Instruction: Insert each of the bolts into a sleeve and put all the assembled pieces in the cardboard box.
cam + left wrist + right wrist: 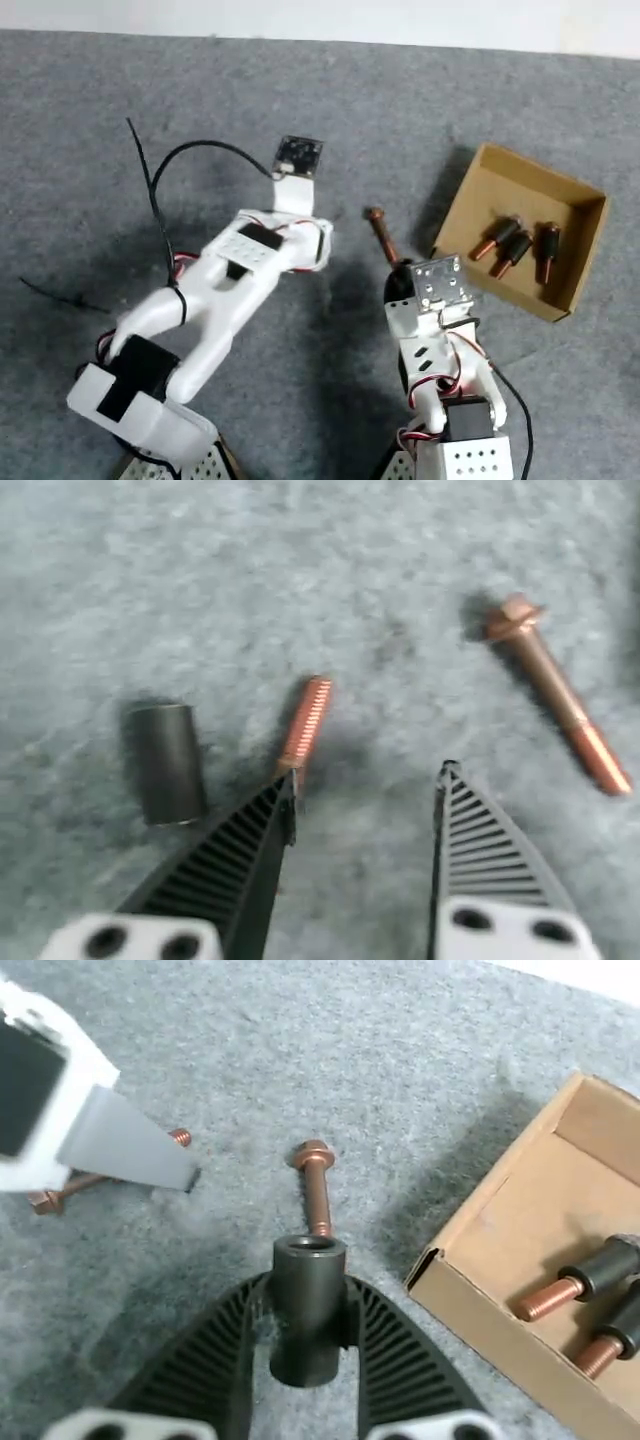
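Holding black sleeve (310,1310) in right gripper (308,1290), fingers pinching its sides. I see short dark tube, open bore facing wrist camera, long axis standing across fingers. Copper bolt (316,1185) lies on grey carpet (400,1080) just beyond, flanged head far, threaded tip toward sleeve, roughly in line with bore. Left gripper (365,790) spread wide over carpet. Second bolt (305,720) pokes out by one finger, spare sleeve (168,763) on its side beside it. Cardboard box (535,190) holds three assembled pieces (515,245).

Coppery metal bolts (555,695); matt black sleeve (308,1305); brown cardboard box (540,185).
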